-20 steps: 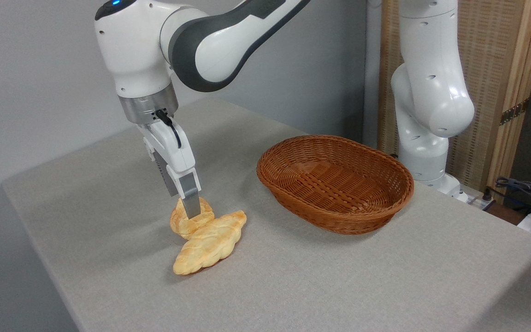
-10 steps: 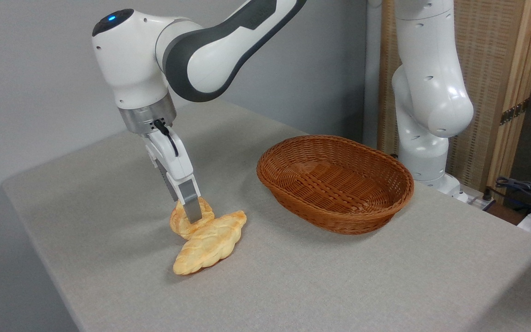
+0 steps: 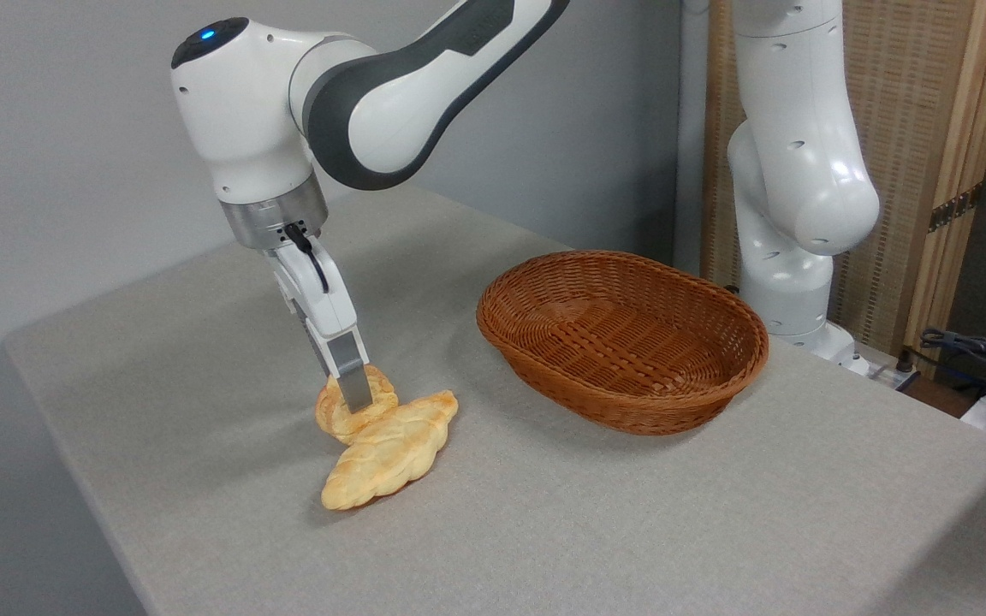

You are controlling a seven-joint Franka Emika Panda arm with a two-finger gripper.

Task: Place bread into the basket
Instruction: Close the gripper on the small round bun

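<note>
Camera view, fixed, looking across the tabletop (image 3: 596, 513). The tool (image 3: 356, 395) points down, tilted slightly, its tip at the bread (image 3: 347, 414). One grey finger (image 3: 353, 383) is visible in front of the bun, its end overlapping the bun's top. The second finger is hidden behind the first, but the fingers stand wide apart; whether they actually grip the bun cannot be told.

The bread, a small round knotted bun, golden-orange, sits on the tabletop directly under the tool tip. Just in front of the tool and slightly right lies the braided loaf (image 3: 390, 462), paler and longer, leaf-shaped, touching the bun along its rear edge and partly covering the bun's near side.

The basket (image 3: 720, 376), oval brown wicker, stands well to the right of the tool, apart from both bread pieces. Its inside shows only weave.

The arm (image 3: 373, 85) rises from the tool up and to the right, white with a dark grey joint cover. The arm's base column (image 3: 792, 197) stands behind the basket, far right of the tool.
</note>
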